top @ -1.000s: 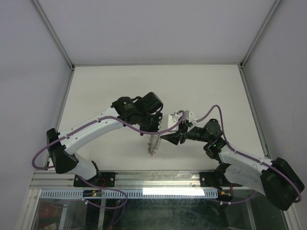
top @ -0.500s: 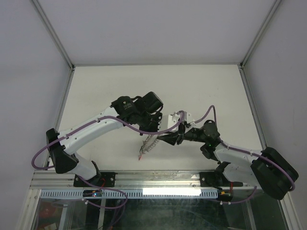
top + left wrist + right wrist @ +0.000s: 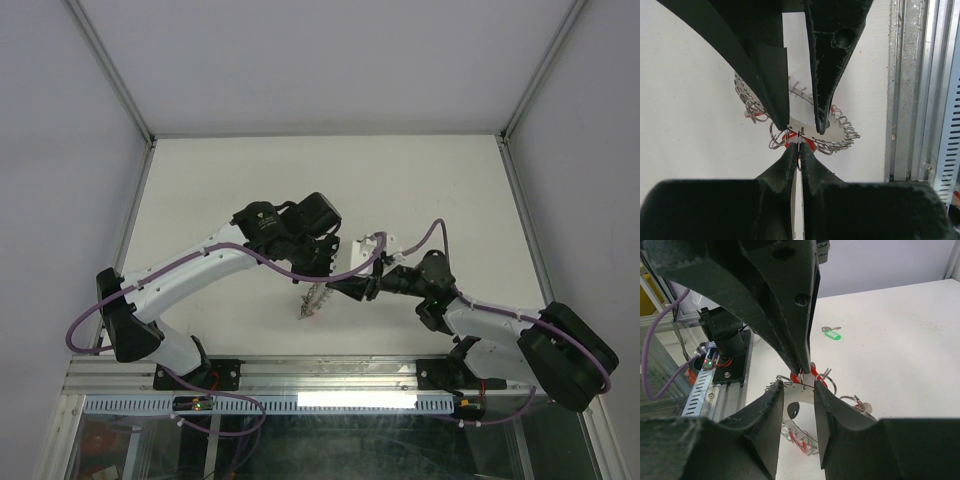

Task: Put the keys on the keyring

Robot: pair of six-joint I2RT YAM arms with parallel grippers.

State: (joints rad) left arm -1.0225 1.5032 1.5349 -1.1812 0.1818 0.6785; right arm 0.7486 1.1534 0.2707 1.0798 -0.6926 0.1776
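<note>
The keyring [image 3: 840, 137] is a grey metal piece fringed with many small silvery rings and a red piece [image 3: 814, 373]; it hangs above the table [image 3: 200, 200]. My left gripper [image 3: 799, 146] is shut on a thin wire loop at its edge. My right gripper [image 3: 799, 392] faces it from the opposite side, fingers apart and straddling the keyring's rim right beside the left fingertips [image 3: 801, 365]. In the top view both grippers meet at the keyring [image 3: 312, 300]. One of the keys, with a green head [image 3: 831, 333], lies flat on the table beyond.
The aluminium frame rail [image 3: 907, 90] and a slotted cable duct [image 3: 700, 390] run along the near table edge, close under the grippers. The left arm's base [image 3: 727, 347] stands at that edge. Grey walls [image 3: 60, 150] enclose the table.
The right gripper has moved left onto the keyring and its fingers have narrowed. The keyring swung left, then back a little. The left gripper kept its hold.
</note>
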